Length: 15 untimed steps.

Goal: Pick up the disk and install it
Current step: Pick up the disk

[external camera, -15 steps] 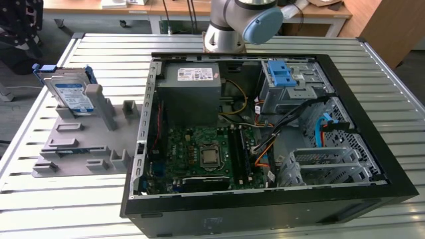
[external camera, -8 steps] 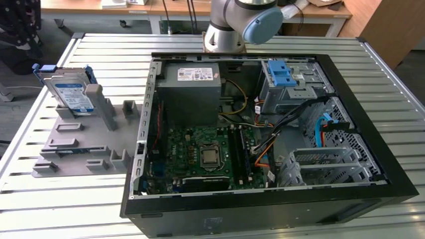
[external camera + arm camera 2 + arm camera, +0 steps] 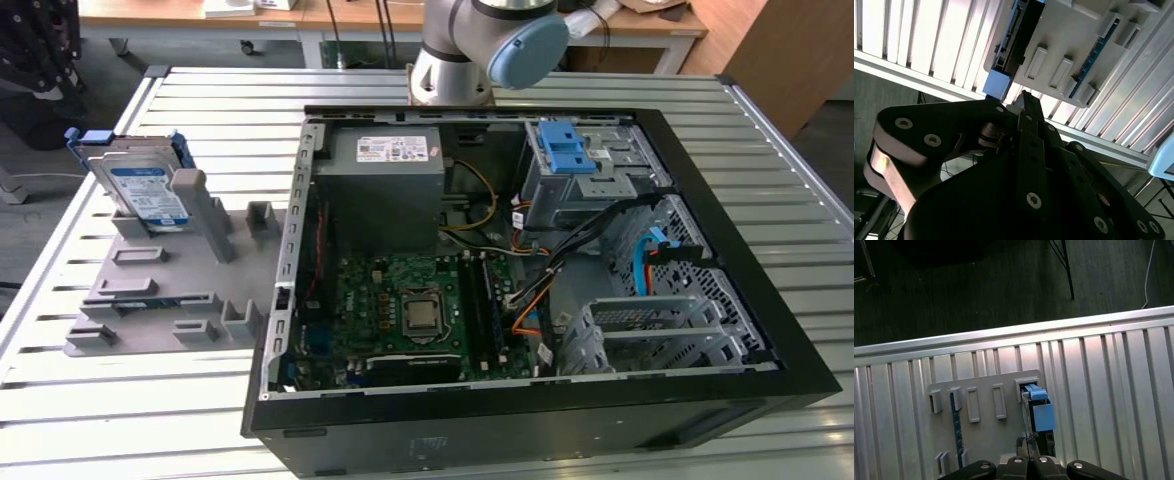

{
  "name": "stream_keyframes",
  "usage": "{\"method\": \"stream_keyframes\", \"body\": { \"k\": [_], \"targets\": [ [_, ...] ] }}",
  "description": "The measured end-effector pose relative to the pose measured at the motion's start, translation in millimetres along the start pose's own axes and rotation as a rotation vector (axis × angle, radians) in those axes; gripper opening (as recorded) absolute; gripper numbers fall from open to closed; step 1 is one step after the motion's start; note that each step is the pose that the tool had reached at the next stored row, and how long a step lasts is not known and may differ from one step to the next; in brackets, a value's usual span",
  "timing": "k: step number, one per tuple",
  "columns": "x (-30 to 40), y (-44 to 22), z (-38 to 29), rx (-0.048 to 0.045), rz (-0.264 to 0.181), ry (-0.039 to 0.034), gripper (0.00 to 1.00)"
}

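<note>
The disk stands on edge in a slot at the far end of a grey holder plate, on the exterior view's left. It is silver-grey with a white-and-blue label and a blue carrier frame. In the first wrist view the disk's blue frame lies just beyond my gripper. The black fingers are shut together with nothing between them, and the gripper is apart from the disk. The second wrist view shows the gripper pointing at the blue corner of the disk.
An open black computer case lies on the ribbed metal table, with a drive cage bearing a blue latch and a metal cage. A narrow circuit strip stands in the holder plate. The arm's base rises behind the case.
</note>
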<state>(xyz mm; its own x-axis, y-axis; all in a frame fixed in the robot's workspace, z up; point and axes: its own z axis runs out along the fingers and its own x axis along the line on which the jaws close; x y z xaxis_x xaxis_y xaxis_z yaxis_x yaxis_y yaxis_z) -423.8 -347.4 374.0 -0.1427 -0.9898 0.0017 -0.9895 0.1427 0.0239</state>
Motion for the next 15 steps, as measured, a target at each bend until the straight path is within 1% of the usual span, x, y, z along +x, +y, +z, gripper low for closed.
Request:
{"method": "stream_keyframes", "body": {
  "k": [5,8,10,12,15],
  "targets": [
    [0.0,0.0,0.0,0.0001,-0.002,0.0001,0.11],
    [0.0,0.1,0.4,0.0017,-0.010,-0.0006,0.11],
    [0.0,0.2,0.8,0.0045,-0.010,-0.0010,0.11],
    [-1.0,0.4,1.5,0.0098,-0.010,-0.0018,0.11],
    [-2.6,0.6,2.8,0.0133,0.004,-0.0026,0.11]
  ]
}}
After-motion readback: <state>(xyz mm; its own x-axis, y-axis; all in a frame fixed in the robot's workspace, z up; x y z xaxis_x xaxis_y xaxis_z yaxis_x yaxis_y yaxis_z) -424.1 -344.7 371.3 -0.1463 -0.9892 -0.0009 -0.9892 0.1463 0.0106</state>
